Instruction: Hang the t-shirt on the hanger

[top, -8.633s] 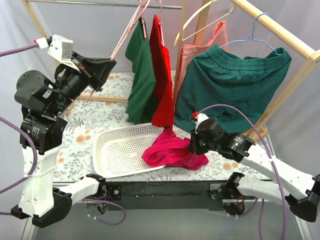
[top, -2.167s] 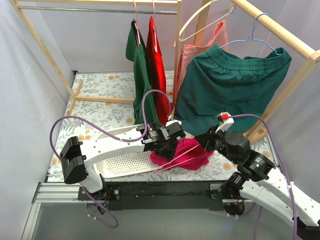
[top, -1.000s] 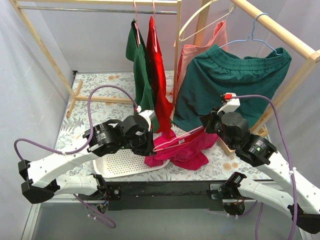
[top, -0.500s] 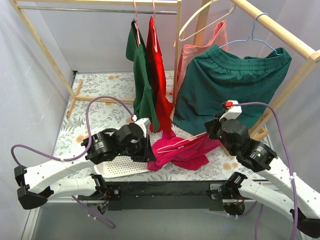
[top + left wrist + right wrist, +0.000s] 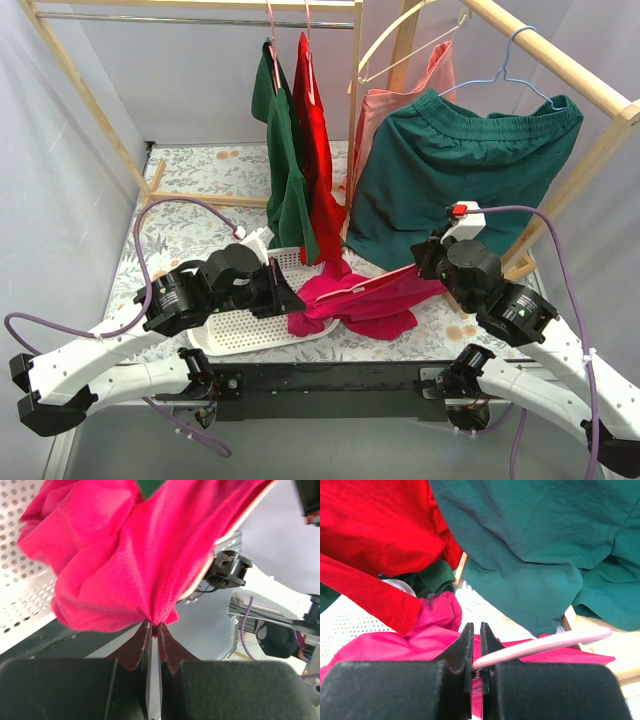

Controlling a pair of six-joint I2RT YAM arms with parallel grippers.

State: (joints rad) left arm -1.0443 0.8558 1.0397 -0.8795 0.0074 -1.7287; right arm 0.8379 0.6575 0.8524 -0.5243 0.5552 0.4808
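The magenta-pink t-shirt (image 5: pixel 372 300) hangs bunched between both arms, above the table's front and the basket's right end. My left gripper (image 5: pixel 288 300) is shut on a fold of its edge; in the left wrist view the fingertips (image 5: pixel 154 626) pinch the t-shirt (image 5: pixel 125 555). My right gripper (image 5: pixel 428 264) is shut on the pale-pink wire hanger (image 5: pixel 375 280), which runs left into the shirt. In the right wrist view the jaws (image 5: pixel 475 630) clamp the hanger (image 5: pixel 545 644) over the t-shirt (image 5: pixel 390 645). The hanger's far end is hidden in the cloth.
A white perforated basket (image 5: pixel 235 328) lies under the left gripper. A dark green top (image 5: pixel 285 170) and a red garment (image 5: pixel 320 150) hang from the wooden rack just behind. Dark green shorts (image 5: pixel 460 160), a salmon garment (image 5: pixel 385 110), a cream hanger (image 5: pixel 400 40) and a light-blue hanger (image 5: pixel 512 60) hang at the right.
My left gripper has drawn back to the left with the shirt's edge in it, stretching the cloth along the hanger. The right gripper has held the hanger nearly still.
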